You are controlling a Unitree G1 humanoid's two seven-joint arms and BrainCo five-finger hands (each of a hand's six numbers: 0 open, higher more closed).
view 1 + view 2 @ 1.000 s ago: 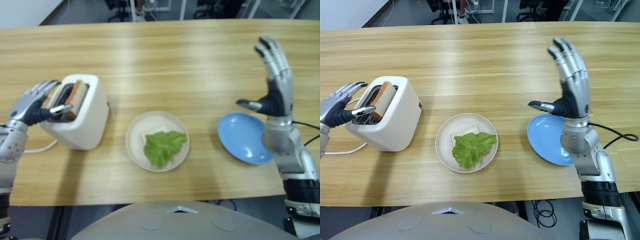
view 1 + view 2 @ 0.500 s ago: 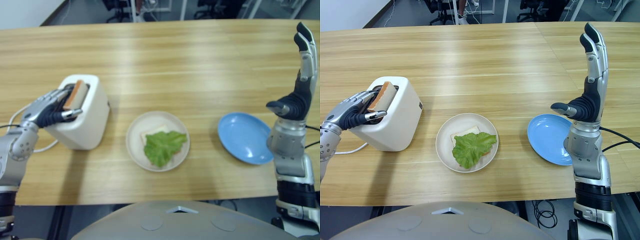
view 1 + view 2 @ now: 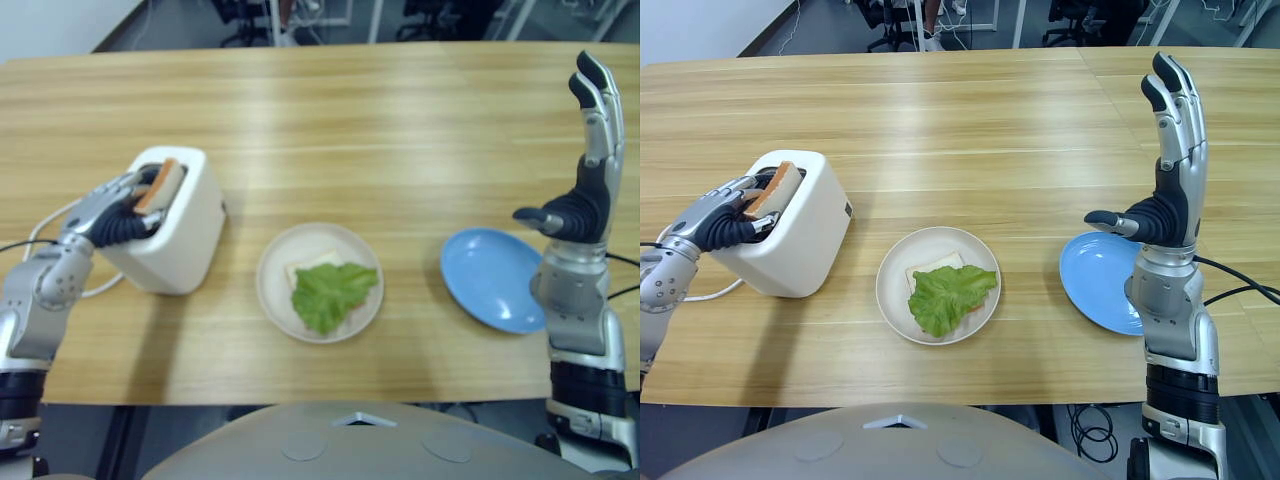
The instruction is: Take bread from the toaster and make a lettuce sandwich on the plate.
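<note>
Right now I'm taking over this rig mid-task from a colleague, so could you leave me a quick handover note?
Hands: the left robot hand is open around the second slice, which sits in the toaster slot. The right robot hand is open and empty, raised above the blue plate.
Done: the first slice lies on the cream plate with the lettuce on top.
Left: lift the second slice out and lay it on the lettuce.
</note>
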